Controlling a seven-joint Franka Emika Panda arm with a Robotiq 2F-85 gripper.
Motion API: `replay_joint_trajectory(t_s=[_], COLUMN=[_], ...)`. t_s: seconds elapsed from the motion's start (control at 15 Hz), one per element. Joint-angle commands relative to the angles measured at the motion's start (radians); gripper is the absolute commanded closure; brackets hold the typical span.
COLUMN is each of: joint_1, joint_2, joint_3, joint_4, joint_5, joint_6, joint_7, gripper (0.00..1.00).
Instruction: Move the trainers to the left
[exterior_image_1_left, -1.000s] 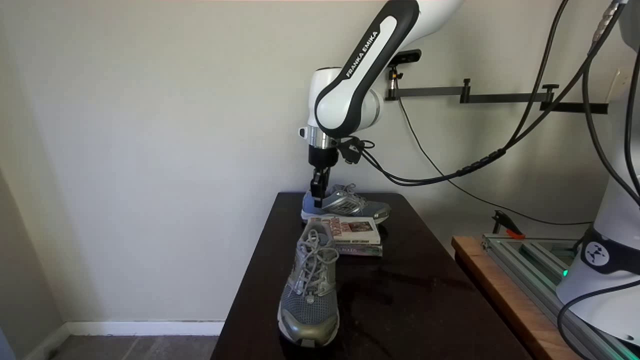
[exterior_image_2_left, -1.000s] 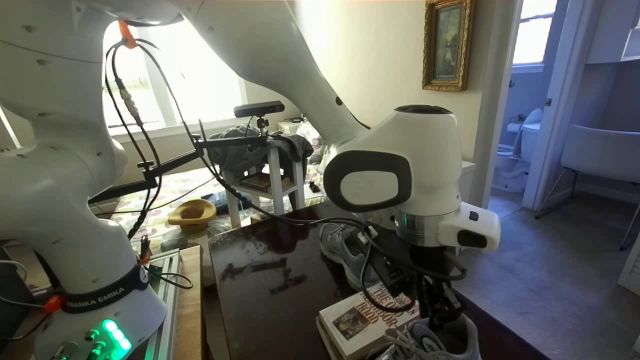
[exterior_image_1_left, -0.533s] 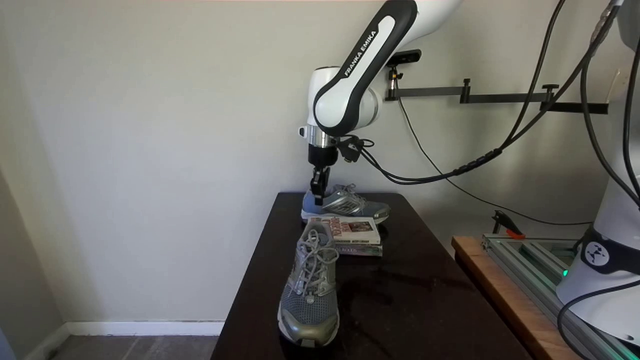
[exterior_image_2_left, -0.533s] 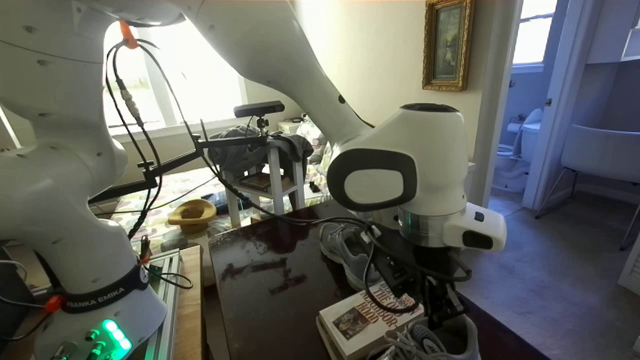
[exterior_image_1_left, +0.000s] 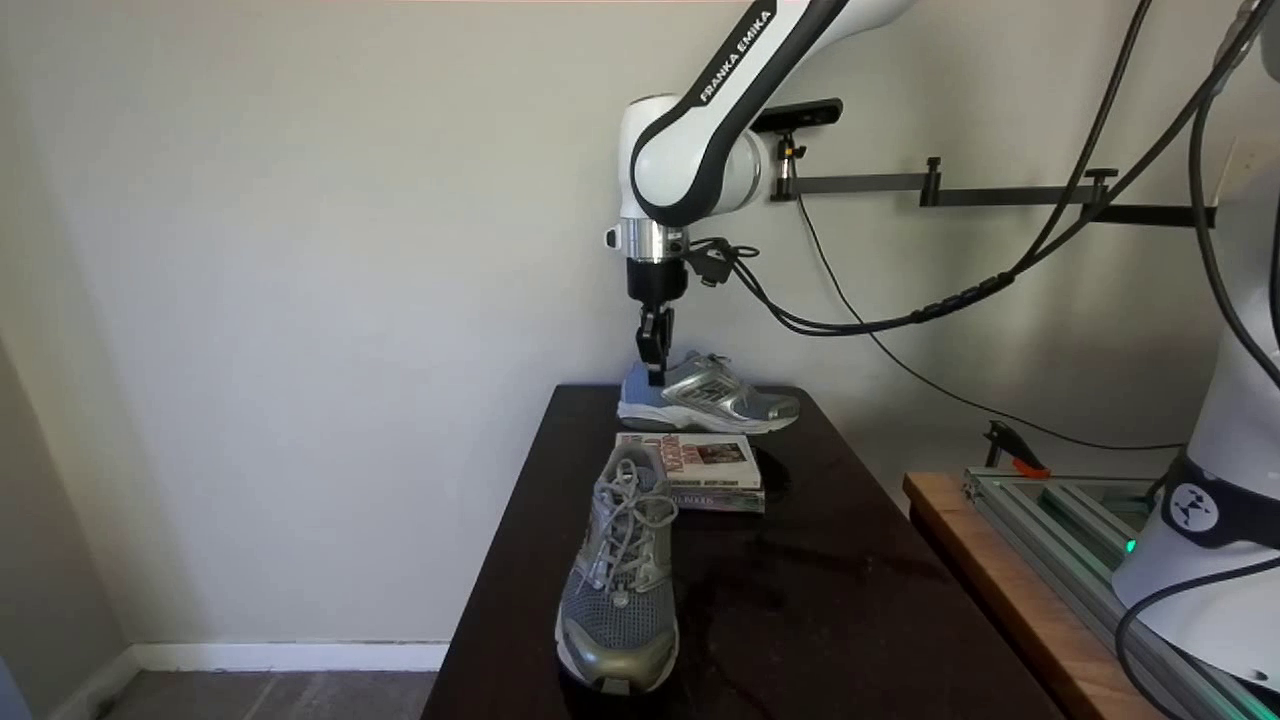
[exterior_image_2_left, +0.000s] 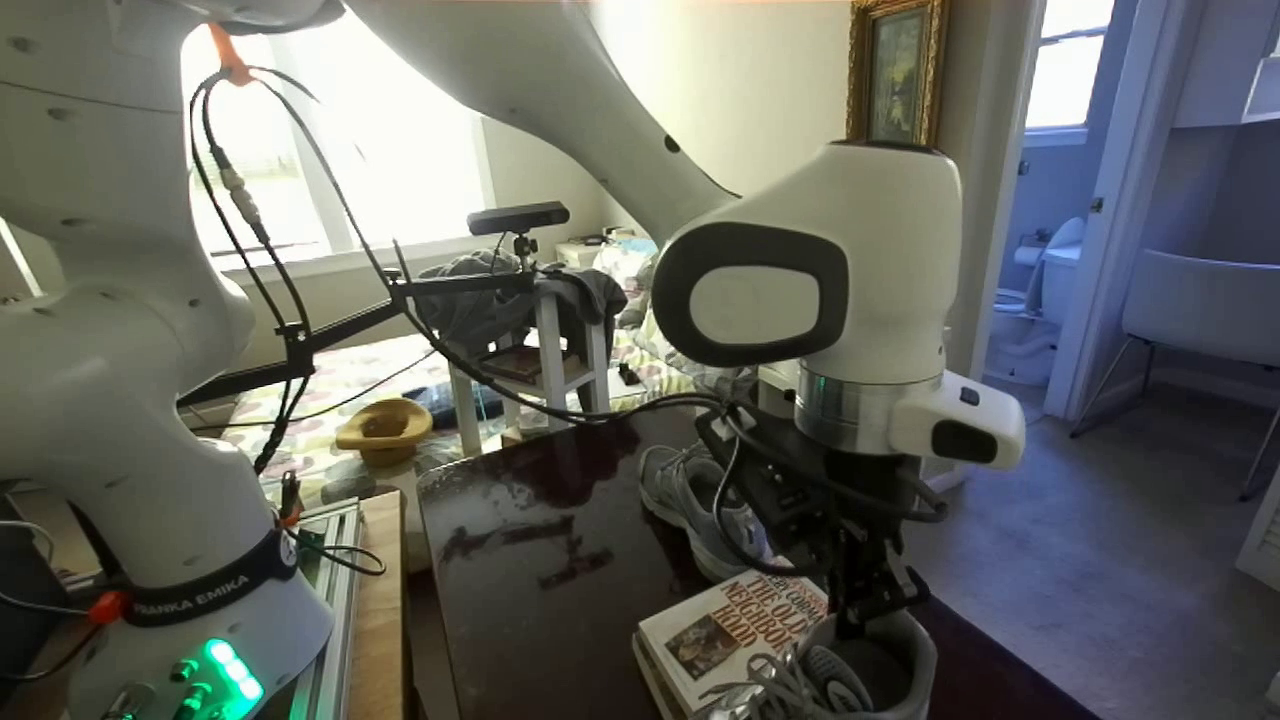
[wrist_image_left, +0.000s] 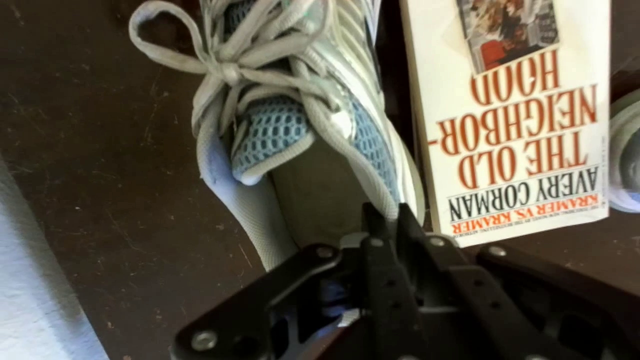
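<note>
"Your gripper (wrist_image_left: 387, 214) is clamped over the collar rim (wrist_image_left: 367, 176) of one trainer (exterior_image_1_left: 715, 395), and that shoe has just come up with it."

"So you have a grip that seems to bear its weight. What differs from half a second ago?"

"You had its sole (exterior_image_1_left: 650, 413) down close behind the book stack (exterior_image_1_left: 690, 458); now, in an exterior view, it sits higher and looks clear of the table (exterior_image_1_left: 850, 620). Your other trainer (exterior_image_1_left: 620, 570) and the books lie where they were."

"Then you've likely only begun: carrying left and fetching the second shoe remain."
</note>
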Motion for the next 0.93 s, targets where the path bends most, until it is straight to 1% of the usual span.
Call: replay_joint_trajectory(t_s=[0.0,0.27,0.33,0.4,0.47,0.6,0.87], joint_1=[0.022,0.034,0.036,0.031,0.028,0.035,0.037], joint_2=[-0.073,-0.130,-0.148,-0.170,-0.102,-0.127,-0.136], joint_3=[-0.022,-0.025,-0.019,-0.005,-0.018,-0.012,-0.012], joint_4=[-0.007,-0.019,-0.026,-0.030,-0.002,-0.003,-0.006], joint_5=[-0.052,-0.079,-0.074,-0.031,-0.041,-0.039,-0.039], joint_6=[-0.095,-0.159,-0.169,-0.198,-0.149,-0.178,-0.183], joint_7=[0.040,0.039,0.023,-0.019,0.006,0.001,-0.002], gripper=[0.98,0.98,0.98,0.98,0.91,0.91,0.91])
